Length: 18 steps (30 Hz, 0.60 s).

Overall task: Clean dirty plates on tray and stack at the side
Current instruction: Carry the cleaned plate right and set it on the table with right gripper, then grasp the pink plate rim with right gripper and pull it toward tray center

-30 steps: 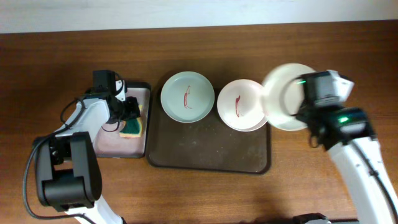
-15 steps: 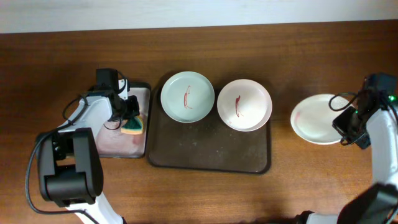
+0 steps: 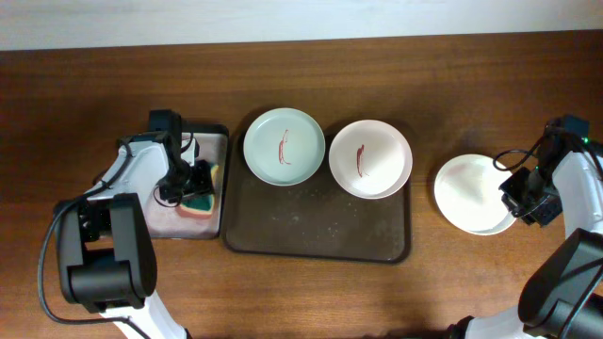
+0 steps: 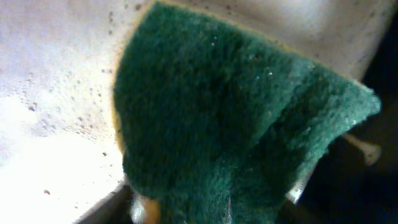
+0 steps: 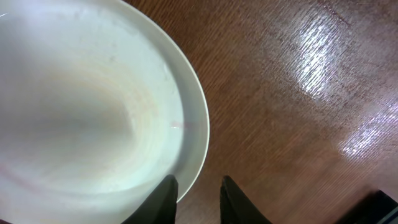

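tray (image 3: pixel 316 235) is lying mid-table. its near half is showing bare, speckled with crumbs. two plates are sitting side by side at its far edge: green plate (image 3: pixel 285 147) at the far left, pink plate (image 3: pixel 370 158) at the far right, rims just beside each other, each carrying a red-brown streak. sponge tray (image 3: pixel 165 221) is lying just left of the tray, wet and foamy inside, with the sponge (image 3: pixel 200 200) resting toward its right side. white plate (image 3: pixel 471 193) is sitting on the table (image 3: pixel 471 85) right of the tray, apart from it, with only a faint pinkish trace showing in the wrist view.

left arm is reaching in from the near left, left gripper (image 3: pixel 193 179) pointing down over the sponge. the sponge's green face is filling the wrist view and the fingers are showing only as a blur at the bottom edge, so cannot tell how wide they are standing or whether they are gripping.

right arm is bending in from the right edge. right gripper (image 5: pixel 197 183) is standing slightly parted, holding nothing. the white plate's rim is lying right at one finger, bare wood showing between the tips.
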### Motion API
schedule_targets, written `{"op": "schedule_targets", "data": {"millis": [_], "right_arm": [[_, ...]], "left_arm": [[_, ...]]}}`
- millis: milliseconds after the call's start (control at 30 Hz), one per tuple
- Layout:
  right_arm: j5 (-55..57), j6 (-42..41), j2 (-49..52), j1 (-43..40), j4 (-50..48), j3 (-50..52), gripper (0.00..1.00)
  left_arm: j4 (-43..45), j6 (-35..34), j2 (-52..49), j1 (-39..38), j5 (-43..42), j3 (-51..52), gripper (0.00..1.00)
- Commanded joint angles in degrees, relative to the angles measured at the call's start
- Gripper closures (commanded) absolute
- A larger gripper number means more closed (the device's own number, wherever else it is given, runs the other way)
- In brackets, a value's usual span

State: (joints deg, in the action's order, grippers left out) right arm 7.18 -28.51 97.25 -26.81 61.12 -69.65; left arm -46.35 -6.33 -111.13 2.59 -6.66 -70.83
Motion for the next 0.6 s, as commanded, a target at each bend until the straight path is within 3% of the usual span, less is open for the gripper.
{"op": "schedule_targets", "data": {"millis": [0,100,267,400,433,500,533,567], "right_arm": [[-5.81,3.78,0.31,-0.15,-0.46,-0.66,0.73],[-15.98,10.78,0.31,-0.15,-1.4,-0.66,0.71],[-27.26,18.97,0.28,0.31,-1.7,-0.68,0.69],[-30.05,23.34,0.28,4.13,-2.32,-0.81,0.67],[-30.38,24.52,0.28,5.4,-2.69,-0.81,0.67],[-30.53,26.8,0.28,9.03,-4.11,-0.81,0.66],[-30.23,26.82,0.28,10.49,-5.01,-0.81,0.65],[-29.64,26.8,0.28,11.87,-5.97,-0.81,0.64]], "left_arm": [[-1.11,-0.02,-1.2,-0.61,0.02,0.55,0.66],[-1.11,-0.02,-1.2,-0.63,0.02,0.55,1.0],[-1.16,-0.04,-1.14,-0.61,0.04,-0.02,1.0],[-2.21,-0.02,-0.35,-0.57,0.04,-2.64,1.0],[-2.54,-0.02,-0.11,-0.57,0.04,-3.41,0.92],[-2.84,-0.04,0.26,-0.57,0.0,-4.42,0.48],[-2.99,-0.04,0.33,-0.63,-0.07,-4.48,0.32],[-3.3,-0.04,0.33,-0.63,-0.22,-4.46,0.3]]}}
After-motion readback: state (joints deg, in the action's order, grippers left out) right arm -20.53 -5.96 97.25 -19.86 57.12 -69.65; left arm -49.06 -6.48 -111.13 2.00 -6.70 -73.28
